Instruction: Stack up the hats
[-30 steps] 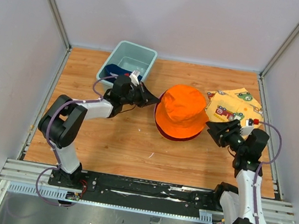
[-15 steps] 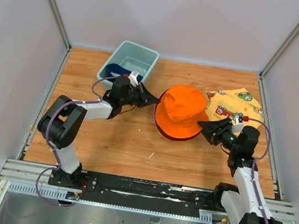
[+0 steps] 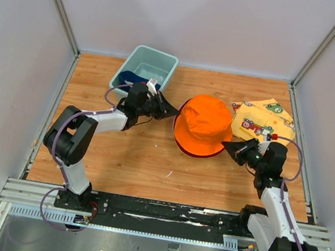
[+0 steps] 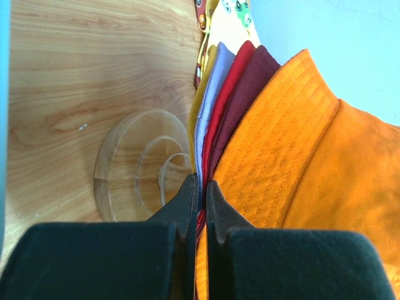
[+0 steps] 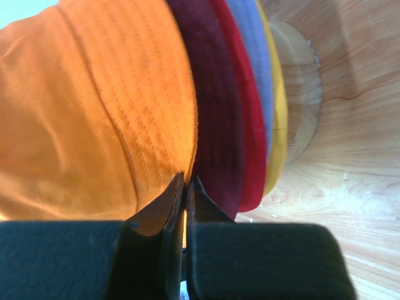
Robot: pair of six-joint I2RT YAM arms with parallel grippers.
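The hats sit in a pile on a clear stand, with the orange hat [image 3: 203,125] on top. Under it show the maroon brim [image 5: 212,125], red brim [image 5: 247,137], lavender brim [image 5: 259,69] and yellow brim [image 5: 278,125]. My left gripper [image 3: 172,111] is at the pile's left side. In the left wrist view the left gripper [image 4: 199,187] is shut on the brims, with red, lavender and orange cloth between its fingers. My right gripper [image 3: 227,147] is at the pile's right side. In its own view the right gripper [image 5: 186,181] is shut on the edge of the orange brim.
The stand's round clear base [image 4: 131,162] rests on the table under the hats. A teal tub [image 3: 144,69] stands at the back left with something dark blue [image 3: 121,83] in it. A yellow cloth printed with cars [image 3: 262,120] lies at the right.
My right gripper has moved left to the orange hat's brim and shut on it. The left gripper has stayed shut at the left side of the pile.
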